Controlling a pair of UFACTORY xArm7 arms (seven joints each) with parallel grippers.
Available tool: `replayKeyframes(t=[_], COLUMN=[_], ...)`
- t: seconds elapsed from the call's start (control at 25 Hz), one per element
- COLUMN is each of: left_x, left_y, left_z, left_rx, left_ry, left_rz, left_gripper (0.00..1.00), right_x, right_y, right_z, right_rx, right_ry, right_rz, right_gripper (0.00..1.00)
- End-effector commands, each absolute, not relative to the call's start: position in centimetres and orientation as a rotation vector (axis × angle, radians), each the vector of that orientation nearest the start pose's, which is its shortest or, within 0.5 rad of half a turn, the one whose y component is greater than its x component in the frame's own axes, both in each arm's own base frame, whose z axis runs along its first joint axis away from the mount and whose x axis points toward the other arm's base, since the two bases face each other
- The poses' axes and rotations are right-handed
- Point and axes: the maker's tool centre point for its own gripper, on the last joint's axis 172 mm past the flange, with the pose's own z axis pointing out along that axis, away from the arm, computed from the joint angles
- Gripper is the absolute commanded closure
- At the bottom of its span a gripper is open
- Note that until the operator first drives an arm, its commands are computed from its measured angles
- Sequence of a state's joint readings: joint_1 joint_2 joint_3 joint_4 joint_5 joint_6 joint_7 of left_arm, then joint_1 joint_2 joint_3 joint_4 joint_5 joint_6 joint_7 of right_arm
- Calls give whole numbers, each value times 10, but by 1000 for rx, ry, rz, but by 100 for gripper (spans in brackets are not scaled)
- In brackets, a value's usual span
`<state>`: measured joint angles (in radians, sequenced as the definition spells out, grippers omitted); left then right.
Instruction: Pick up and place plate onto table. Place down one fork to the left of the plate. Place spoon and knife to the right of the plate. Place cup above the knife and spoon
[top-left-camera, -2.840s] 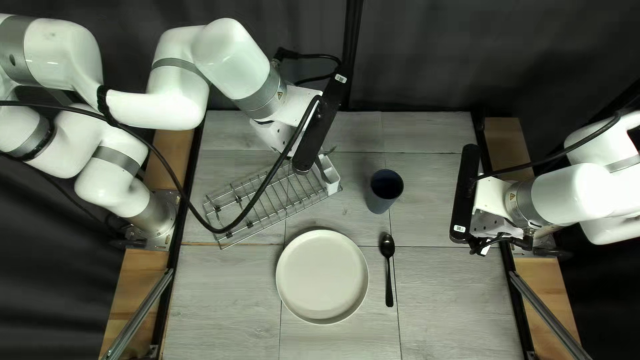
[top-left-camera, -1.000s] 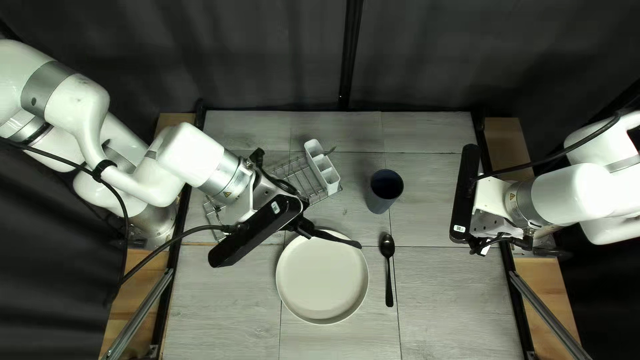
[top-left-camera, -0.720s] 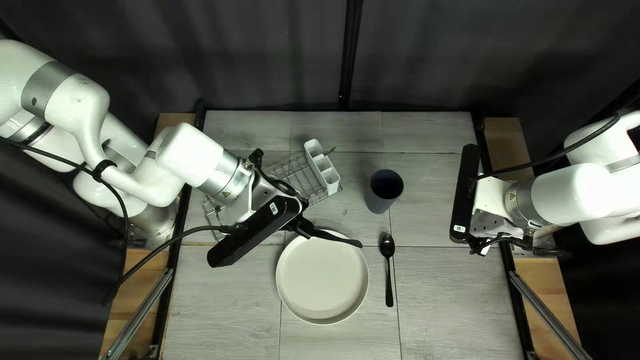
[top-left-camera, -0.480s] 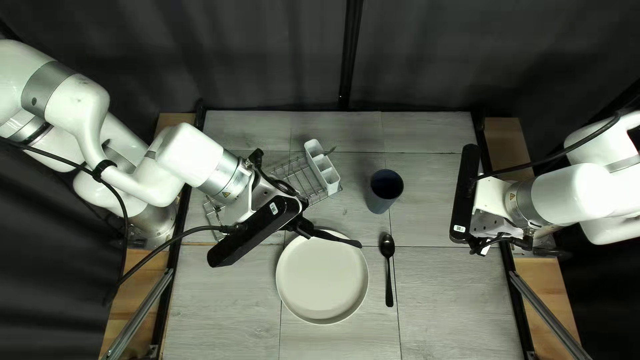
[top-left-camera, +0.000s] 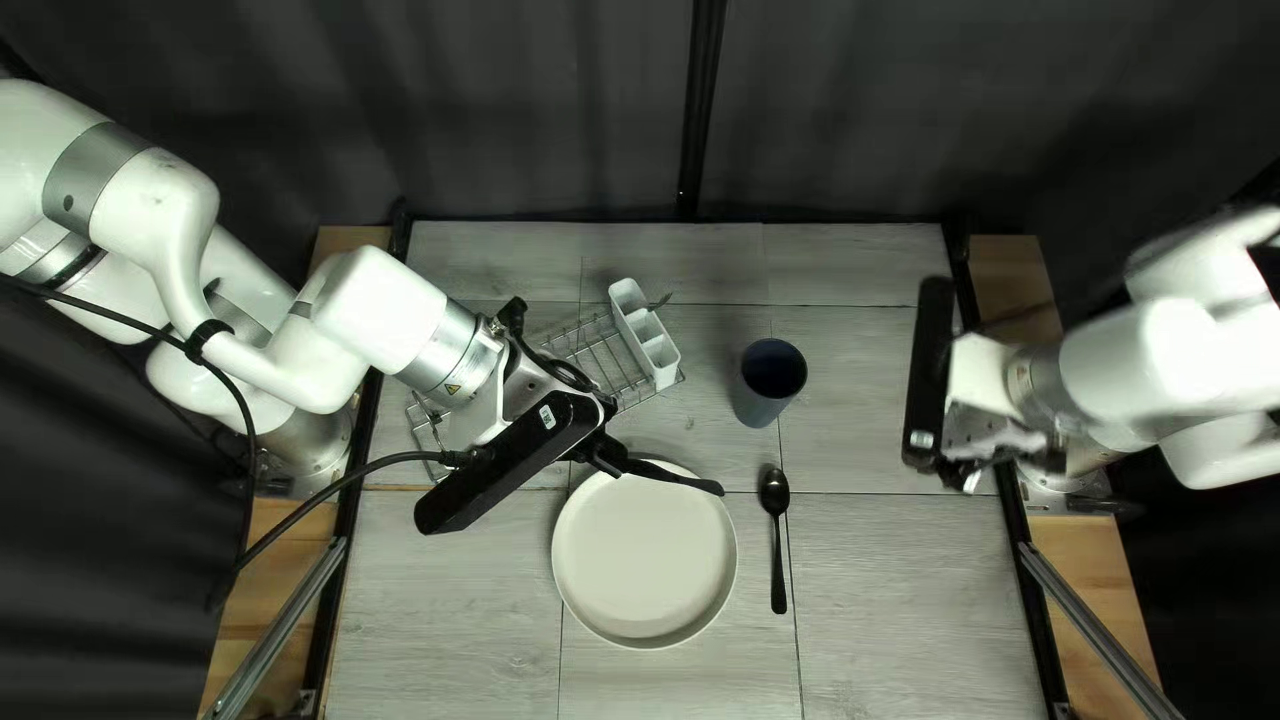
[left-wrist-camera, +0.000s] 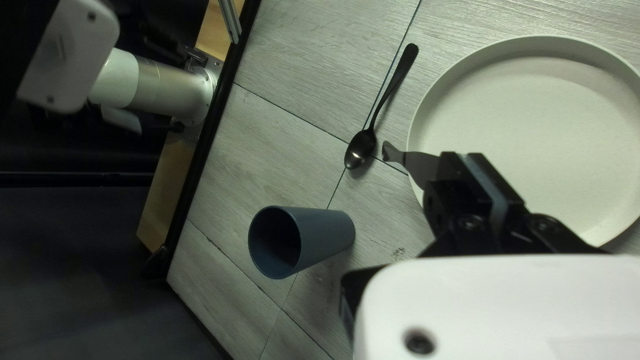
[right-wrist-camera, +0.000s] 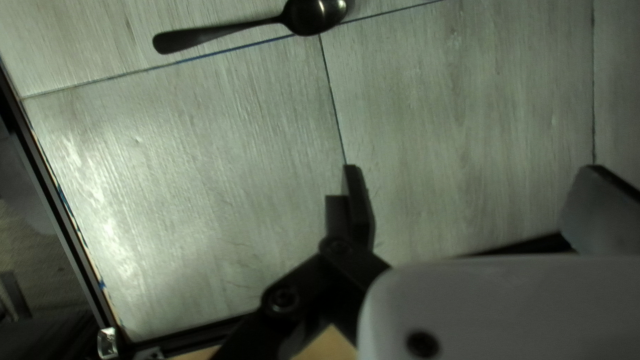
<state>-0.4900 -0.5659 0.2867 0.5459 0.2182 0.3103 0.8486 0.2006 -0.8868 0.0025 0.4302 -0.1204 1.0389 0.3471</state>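
Across the grey desk (top-left-camera: 907, 587), my left end effector (left-wrist-camera: 467, 163) pinches the knife (top-left-camera: 687, 482) above the plate (top-left-camera: 644, 574), already down; I see no fork laid. Ahead of it, cup (top-left-camera: 770, 383) and spoon (top-left-camera: 778, 540) seem placed. My right end effector (right-wrist-camera: 475, 170) gapes wide, empty. Knife and fork remain.

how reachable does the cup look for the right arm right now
Probably yes: the right end effector is open, and in the top left view nothing stands between it and the cup.

Room opens over the desk (top-left-camera: 920, 600) at the top left view's lower right; spoon (top-left-camera: 778, 547) bars the way to the plate (top-left-camera: 644, 560).
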Motion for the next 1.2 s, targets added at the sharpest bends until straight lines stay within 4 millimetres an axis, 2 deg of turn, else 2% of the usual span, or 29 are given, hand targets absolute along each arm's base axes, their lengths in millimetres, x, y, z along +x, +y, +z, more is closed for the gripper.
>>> replayKeyframes(t=[0.04,0.28,0.56,0.84,1.2], left_x=[464,464,464,464,464], left_y=[-106,-106,-106,-106,-106], left_z=[318,318,318,318,318], left_rx=[-2225,-2225,-2225,-2225,-2225], left_ry=[1541,1541,1541,1541,1541], left_rz=[-1076,-1076,-1076,-1076,-1076], left_gripper=[100,100,100,100,100], right_x=[314,356,404,439,481], right_y=[43,50,54,58,73], right_z=[228,206,189,185,178], right_rx=[-3048,-2955,-2903,-2873,-2789], right_ry=[2,-75,-108,-161,-256], right_rz=[-546,-694,-768,-812,-927], right_gripper=[0,0,0,0,0])
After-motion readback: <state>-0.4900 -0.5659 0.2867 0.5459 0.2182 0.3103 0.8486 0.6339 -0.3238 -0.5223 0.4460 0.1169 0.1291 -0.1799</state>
